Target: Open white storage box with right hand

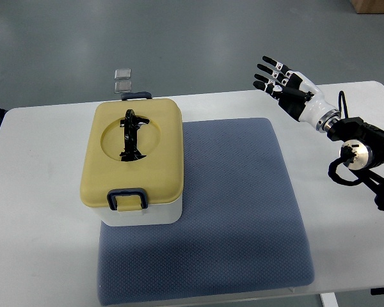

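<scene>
While lidded, storage box (133,163) well left of right hand (287,86)

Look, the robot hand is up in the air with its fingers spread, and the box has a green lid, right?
Not quite: the lid is yellow, not green, as the top view shows. The robot hand is indeed up in the air, fingers spread, away from the box.
</scene>
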Controlling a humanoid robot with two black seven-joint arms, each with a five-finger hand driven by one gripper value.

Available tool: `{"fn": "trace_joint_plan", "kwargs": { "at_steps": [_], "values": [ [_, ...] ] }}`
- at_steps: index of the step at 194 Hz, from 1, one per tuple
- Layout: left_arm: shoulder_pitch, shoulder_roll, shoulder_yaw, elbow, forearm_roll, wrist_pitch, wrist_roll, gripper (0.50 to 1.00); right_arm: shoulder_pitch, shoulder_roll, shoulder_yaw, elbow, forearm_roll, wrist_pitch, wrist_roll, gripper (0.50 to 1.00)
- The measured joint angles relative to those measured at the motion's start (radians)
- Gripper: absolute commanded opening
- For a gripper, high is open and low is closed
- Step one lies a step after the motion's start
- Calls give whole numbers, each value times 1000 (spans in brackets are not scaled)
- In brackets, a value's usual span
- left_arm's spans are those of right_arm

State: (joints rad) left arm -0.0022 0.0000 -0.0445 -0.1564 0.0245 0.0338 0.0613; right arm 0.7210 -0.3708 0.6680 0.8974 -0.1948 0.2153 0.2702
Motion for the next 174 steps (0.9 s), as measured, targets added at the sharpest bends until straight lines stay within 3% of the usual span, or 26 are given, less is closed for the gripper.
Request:
{"fn": "trace_joint_plan", "kwargs": {
  "at_steps": [110, 174],
  "values": [
    [0, 0, 0, 0, 0, 0, 0, 1000, 10, -11, 21, -4, -2, -1, 2, 928],
    [0, 0, 0, 0, 0, 0, 0, 1000, 17, -12, 21, -22, 4, -8, 46, 928]
  ]
}}
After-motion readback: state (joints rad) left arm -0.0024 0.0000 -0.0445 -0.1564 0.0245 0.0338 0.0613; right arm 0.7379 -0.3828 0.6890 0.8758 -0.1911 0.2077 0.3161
